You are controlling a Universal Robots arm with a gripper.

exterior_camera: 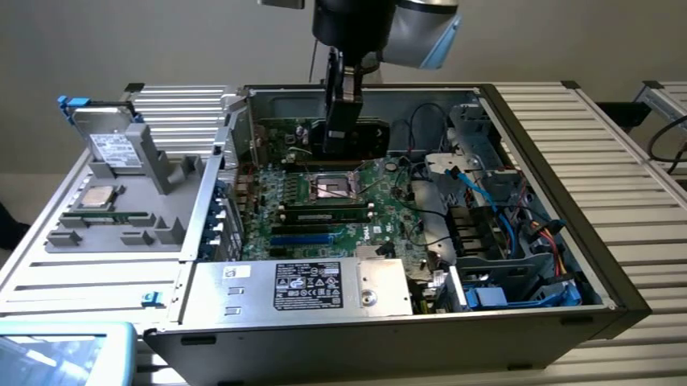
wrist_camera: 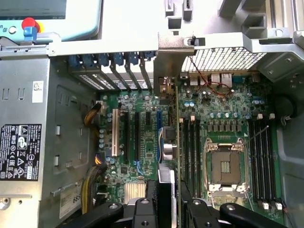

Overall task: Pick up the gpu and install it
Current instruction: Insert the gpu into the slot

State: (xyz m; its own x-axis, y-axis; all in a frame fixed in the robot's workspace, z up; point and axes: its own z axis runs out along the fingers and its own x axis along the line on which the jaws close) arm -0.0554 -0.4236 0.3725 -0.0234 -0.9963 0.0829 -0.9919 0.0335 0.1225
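In the wrist view I look down the gpu (wrist_camera: 170, 61) edge-on: its silver end bracket is nearest the case's rear slot openings and its thin green board runs back between my fingers. My gripper (wrist_camera: 168, 211) is shut on the card, one black finger (wrist_camera: 142, 211) on each side. The card hangs upright just above the motherboard (wrist_camera: 137, 175), next to the blue slot (wrist_camera: 156, 135). In the exterior view the gripper (exterior_camera: 343, 121) reaches down into the open computer case (exterior_camera: 601, 265) near its back wall, with the dark gpu (exterior_camera: 371, 138) beside the finger.
A silver power supply (exterior_camera: 295, 285) fills the case's near corner. The processor socket (exterior_camera: 327, 189) and memory sticks (exterior_camera: 327, 213) lie beside the card. Cable bundles (exterior_camera: 504, 209) crowd the exterior view's right. A grey tray (exterior_camera: 108, 217) with a drive stands on the left.
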